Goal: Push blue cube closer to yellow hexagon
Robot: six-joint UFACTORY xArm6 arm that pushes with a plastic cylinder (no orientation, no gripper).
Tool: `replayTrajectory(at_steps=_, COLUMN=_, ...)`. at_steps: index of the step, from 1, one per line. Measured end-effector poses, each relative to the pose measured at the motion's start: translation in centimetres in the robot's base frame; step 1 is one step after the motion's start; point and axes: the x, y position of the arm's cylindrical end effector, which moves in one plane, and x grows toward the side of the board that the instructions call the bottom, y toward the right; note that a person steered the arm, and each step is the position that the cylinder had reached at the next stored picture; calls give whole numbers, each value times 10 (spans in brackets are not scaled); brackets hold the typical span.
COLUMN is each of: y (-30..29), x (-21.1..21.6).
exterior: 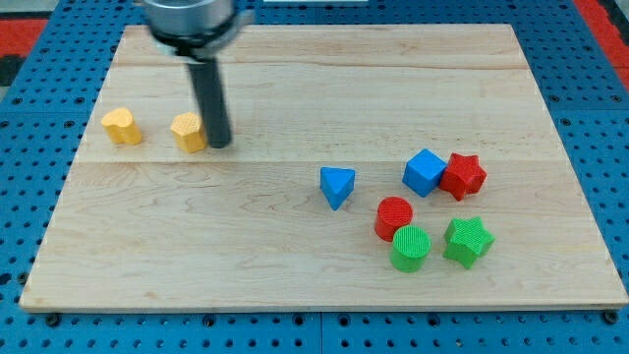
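Observation:
The blue cube (425, 172) sits on the wooden board at the view's right, touching a red star (463, 176) on its right side. The yellow hexagon (188, 132) sits at the view's upper left. My tip (219, 144) stands right against the hexagon's right side, far to the left of the blue cube. A yellow heart-shaped block (122, 127) lies further left of the hexagon.
A blue triangular block (337, 186) lies mid-board. A red cylinder (394, 217), a green cylinder (411, 248) and a green star (467, 242) cluster below the blue cube. The wooden board (295, 265) rests on a blue pegboard surface.

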Motion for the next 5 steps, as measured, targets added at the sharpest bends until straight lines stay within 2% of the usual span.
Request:
replayTrajectory(at_steps=1, y=-20, x=0)
replayTrajectory(at_steps=2, y=12, x=-6)
replayTrajectory(at_steps=3, y=83, x=-12)
replayTrajectory(at_steps=5, y=287, x=-3)
